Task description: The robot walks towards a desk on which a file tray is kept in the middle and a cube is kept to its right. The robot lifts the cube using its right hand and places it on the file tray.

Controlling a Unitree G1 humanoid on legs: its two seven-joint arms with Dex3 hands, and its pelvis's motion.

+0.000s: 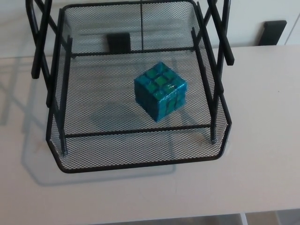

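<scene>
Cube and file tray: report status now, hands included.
Both hands out of view. Cube rests on the file tray mesh, right of centre, apart from the walls. Nothing on top of it, nothing touching it.

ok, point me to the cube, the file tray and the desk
cube (pixel 161 86): head view, on its top face.
file tray (pixel 136 152): head view, on the front mesh wall.
desk (pixel 262 140): head view, on the bare top right of the tray.
</scene>
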